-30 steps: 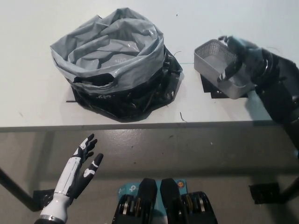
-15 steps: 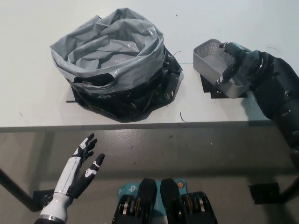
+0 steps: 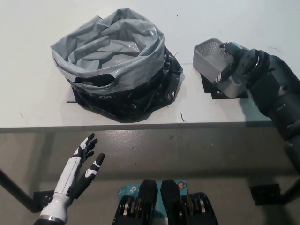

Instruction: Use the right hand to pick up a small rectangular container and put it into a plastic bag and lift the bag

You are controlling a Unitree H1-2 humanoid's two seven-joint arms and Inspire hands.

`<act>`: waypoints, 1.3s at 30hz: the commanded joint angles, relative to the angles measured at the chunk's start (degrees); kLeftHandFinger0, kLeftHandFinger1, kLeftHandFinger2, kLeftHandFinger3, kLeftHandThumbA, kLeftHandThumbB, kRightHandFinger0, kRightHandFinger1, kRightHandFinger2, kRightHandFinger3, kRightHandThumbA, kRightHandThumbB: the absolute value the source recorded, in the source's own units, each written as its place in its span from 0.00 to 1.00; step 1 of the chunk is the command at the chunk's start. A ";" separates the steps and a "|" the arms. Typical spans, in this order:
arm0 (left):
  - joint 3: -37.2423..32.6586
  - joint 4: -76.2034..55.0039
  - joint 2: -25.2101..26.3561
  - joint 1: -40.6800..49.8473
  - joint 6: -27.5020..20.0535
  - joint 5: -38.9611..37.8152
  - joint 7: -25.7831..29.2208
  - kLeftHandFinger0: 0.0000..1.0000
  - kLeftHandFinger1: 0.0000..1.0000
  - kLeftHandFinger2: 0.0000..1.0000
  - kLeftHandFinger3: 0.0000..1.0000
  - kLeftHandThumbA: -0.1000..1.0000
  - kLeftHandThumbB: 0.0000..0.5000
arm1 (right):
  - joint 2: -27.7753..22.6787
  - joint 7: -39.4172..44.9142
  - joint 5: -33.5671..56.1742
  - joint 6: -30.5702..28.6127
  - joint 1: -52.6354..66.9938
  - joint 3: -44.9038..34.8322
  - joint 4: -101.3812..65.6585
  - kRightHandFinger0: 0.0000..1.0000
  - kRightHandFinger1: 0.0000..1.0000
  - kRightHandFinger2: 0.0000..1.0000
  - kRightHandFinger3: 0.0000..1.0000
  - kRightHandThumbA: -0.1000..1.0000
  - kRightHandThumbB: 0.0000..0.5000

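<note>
Small rectangular container [image 3: 212, 58]: silver-grey, perforated mesh walls, open top, shallow. At right side of white table [image 3: 28, 93], partly over a black mat patch [image 3: 209, 90]. Right hand [image 3: 236, 65], black, wrapped over container's near-right end, fingers curled across the rim and into the opening; not clear whether clamped on it, or whether container lifted off the surface. Plastic bag [image 3: 110, 56], grey above and black below, standing open and crumpled well to the left of container. Left hand [image 3: 84, 166], white, below table edge at lower left, fingers apart, holding nothing.
</note>
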 commanded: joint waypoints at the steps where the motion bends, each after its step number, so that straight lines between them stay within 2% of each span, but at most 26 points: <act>1: 0.34 -1.93 0.99 -0.85 -0.39 -0.10 -0.21 1.00 1.00 1.00 1.00 0.83 0.38 | 0.54 -0.83 0.69 -0.42 -2.79 0.50 2.05 1.00 1.00 1.00 1.00 1.00 1.00; 6: 0.49 -1.57 1.01 -0.98 -0.98 -0.30 -0.13 1.00 1.00 1.00 1.00 0.83 0.38 | 0.59 -0.45 0.21 -1.18 -1.72 1.69 3.99 1.00 1.00 1.00 1.00 0.91 1.00; 7: 0.47 -1.47 1.05 -1.04 -1.09 -0.22 -0.11 1.00 1.00 1.00 1.00 0.83 0.38 | 0.49 0.38 0.55 -1.88 -1.55 1.68 4.56 1.00 1.00 1.00 1.00 0.80 0.94; 8: 0.49 -1.44 1.07 -1.05 -1.00 -0.18 -0.10 1.00 1.00 1.00 1.00 0.84 0.39 | 0.77 -0.73 2.95 -1.09 -1.37 -0.73 5.29 1.00 1.00 1.00 1.00 0.59 0.88; 9: 0.49 -1.44 1.08 -1.04 -0.98 -0.18 -0.10 1.00 1.00 1.00 1.00 0.84 0.39 | 0.86 -1.15 3.60 -0.83 -1.35 -1.39 5.48 1.00 1.00 1.00 1.00 0.50 0.87; 10: 0.53 -1.50 1.07 -1.03 -0.77 -0.27 -0.15 1.00 1.00 1.00 1.00 0.84 0.39 | 1.02 -2.71 4.67 -0.85 -0.99 -2.67 5.75 0.76 0.90 1.00 1.00 0.34 0.81; 11: 0.51 -1.57 1.08 -1.02 -0.75 -0.19 -0.12 1.00 1.00 1.00 1.00 0.84 0.38 | 1.01 -3.77 4.26 -1.90 -0.64 -2.38 5.78 0.92 1.00 1.00 0.98 0.17 0.75; 12: 0.52 -1.70 1.14 -1.25 -0.72 0.01 -0.05 1.00 1.00 1.00 1.00 0.84 0.35 | 0.97 -6.90 2.80 -4.74 0.12 -1.22 5.69 0.91 1.00 0.91 0.66 0.01 0.63; 13: 0.58 -1.69 1.21 -1.65 -0.63 0.06 -0.03 1.00 1.00 1.00 1.00 0.84 0.35 | 0.90 -8.42 2.84 -6.74 0.33 -1.34 5.63 0.69 0.74 0.57 0.40 0.00 0.54; 14: 0.60 -1.66 1.22 -1.79 -0.59 0.04 -0.03 1.00 1.00 1.00 1.00 0.84 0.35 | 0.87 -8.67 3.19 -7.34 0.33 -1.65 5.62 0.53 0.57 0.56 0.43 0.00 0.56; 15: 0.62 -1.49 1.21 -1.89 -0.85 -0.02 -0.01 1.00 1.00 1.00 1.00 0.84 0.35 | 0.72 -9.08 3.81 -8.97 0.53 -2.17 5.46 0.27 0.46 0.54 0.46 0.00 0.49; 16: 0.62 -1.45 1.21 -1.90 -0.93 -0.03 -0.01 1.00 1.00 1.00 1.00 0.84 0.35 | 0.69 -9.20 3.92 -9.36 0.56 -2.23 5.47 0.27 0.46 0.54 0.46 0.00 0.49; 17: 0.62 -1.51 1.24 -2.00 -0.81 0.07 0.03 1.00 1.00 1.00 1.00 0.84 0.36 | 0.57 -9.48 4.91 -10.35 0.60 -3.18 5.24 0.14 0.34 0.48 0.58 0.00 0.49; 18: 0.61 -1.55 1.25 -2.02 -0.73 0.18 0.07 1.00 1.00 1.00 1.00 0.85 0.37 | 0.48 -9.81 5.51 -10.99 0.69 -3.78 5.06 0.22 0.43 0.61 0.70 0.00 0.47; 19: 0.57 -1.53 1.25 -2.04 -0.61 0.22 0.05 1.00 1.00 1.00 1.00 0.85 0.37 | 0.37 -10.47 6.20 -11.79 0.92 -4.52 4.90 0.15 0.37 0.66 0.86 0.00 0.43; 20: 0.58 -1.52 1.23 -2.04 -0.50 0.12 0.01 1.00 1.00 1.00 1.00 0.85 0.37 | 0.35 -10.90 6.37 -12.11 1.00 -4.84 4.94 0.09 0.40 0.75 0.94 0.00 0.41; 21: 0.54 -1.51 1.28 -2.05 -0.60 0.26 0.04 1.00 1.00 1.00 1.00 0.85 0.37 | 0.27 -11.08 6.67 -12.68 1.05 -5.30 4.90 0.07 0.43 0.82 0.93 0.00 0.40; 22: 0.53 -1.51 1.29 -2.05 -0.64 0.30 0.05 1.00 1.00 1.00 1.00 0.85 0.37 | 0.25 -11.13 6.75 -12.87 1.06 -5.44 4.91 0.09 0.49 0.89 0.98 0.00 0.42; 23: 0.54 -1.47 1.31 -2.07 -0.75 0.21 0.00 1.00 1.00 1.00 1.00 0.85 0.36 | 0.14 -11.24 7.11 -13.20 1.02 -5.85 4.89 0.08 0.59 1.00 0.93 0.00 0.43; 24: 0.55 -1.43 1.33 -2.15 -0.75 0.16 -0.02 1.00 1.00 1.00 1.00 0.85 0.36 | 0.11 -11.25 7.28 -13.36 0.95 -6.05 4.94 0.11 0.64 1.00 0.93 0.00 0.43; 25: 0.57 -1.44 1.35 -2.23 -0.67 0.18 -0.01 1.00 1.00 1.00 1.00 0.85 0.36 | 0.05 -11.16 7.65 -13.52 0.83 -6.46 5.02 0.19 0.74 1.00 0.96 0.00 0.42; 28: 0.56 -1.49 1.36 -2.34 -0.59 0.46 0.16 1.00 1.00 1.00 1.00 0.85 0.35 | -0.35 -10.12 9.75 -14.00 0.50 -8.74 5.15 0.20 0.77 1.00 0.92 0.00 0.41; 31: 0.60 -1.38 1.34 -2.36 -0.52 0.15 0.04 1.00 1.00 1.00 1.00 0.85 0.36 | -0.68 -8.77 13.56 -13.94 0.16 -12.85 5.41 0.16 0.67 0.96 0.88 0.00 0.43; 35: 0.58 -1.27 1.37 -2.36 -0.66 0.28 0.11 1.00 1.00 1.00 1.00 0.85 0.36 | -1.07 -5.05 23.72 -13.83 -0.66 -24.48 5.05 0.11 0.58 0.96 1.00 0.00 0.45; 37: 0.57 -1.21 1.46 -2.45 -0.79 0.46 0.17 1.00 1.00 1.00 1.00 0.85 0.36 | -1.18 -3.10 27.72 -13.29 -1.25 -29.12 4.72 0.07 0.56 0.96 1.00 0.00 0.46; 39: 0.62 -1.01 1.53 -2.66 -0.88 0.09 -0.03 1.00 1.00 1.00 1.00 0.85 0.36 | -1.39 0.63 33.47 -11.30 -2.50 -35.76 3.81 0.01 0.52 0.93 1.00 0.00 0.40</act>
